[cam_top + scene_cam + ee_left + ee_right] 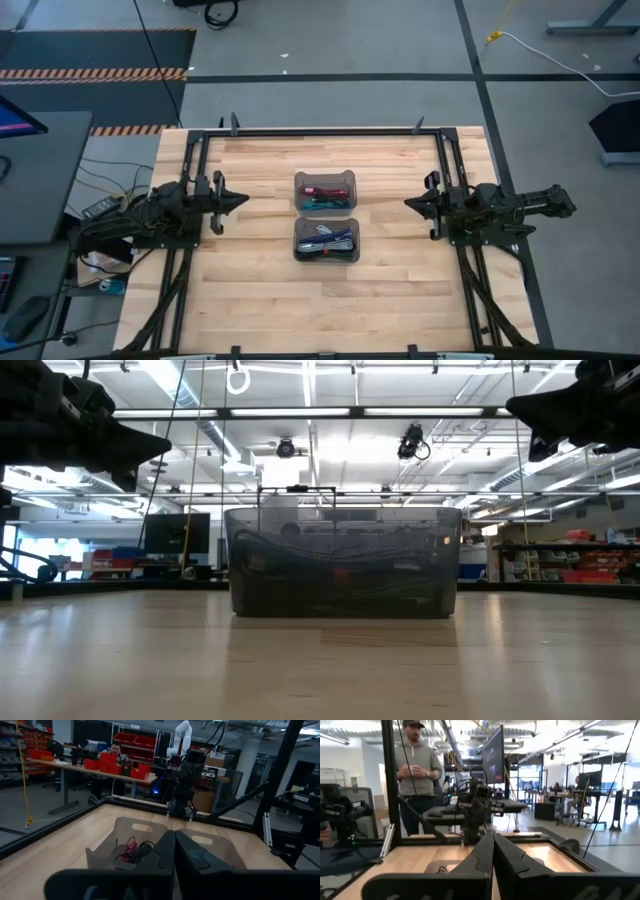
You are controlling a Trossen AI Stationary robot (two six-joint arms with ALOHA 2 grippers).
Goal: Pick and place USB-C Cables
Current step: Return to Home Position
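From above, the wooden desk (260,300) carries two translucent grey bins one behind the other at its middle. The far bin (299,190) holds USB-C cables (325,193) in maroon and teal. The near bin (298,240) holds more of them, white, grey and purple among them. The left tool (243,201) hangs over the desk's left part and the right tool (408,203) over its right part. Both are well apart from the bins. Each is pinched to a narrow point, holds nothing and faces the middle.

At desk height, one bin (343,520) stands square ahead on the desk. Dark cable bundles and a spot of red show through its wall. The two dark arms hang in the upper corners, clear of the desk.

The left wrist view shows the left tool's fingers (165,851) pressed together with nothing between them. Beyond them stand the two bins, a maroon cable (131,847) lying in one. The right arm (182,780) faces back from across the desk, and a person (116,750) sits at a workbench behind it.

The right wrist view shows the right tool's fingers (482,852) likewise closed tight and empty. The left arm (477,805) is opposite, and a person (415,770) stands behind the frame.
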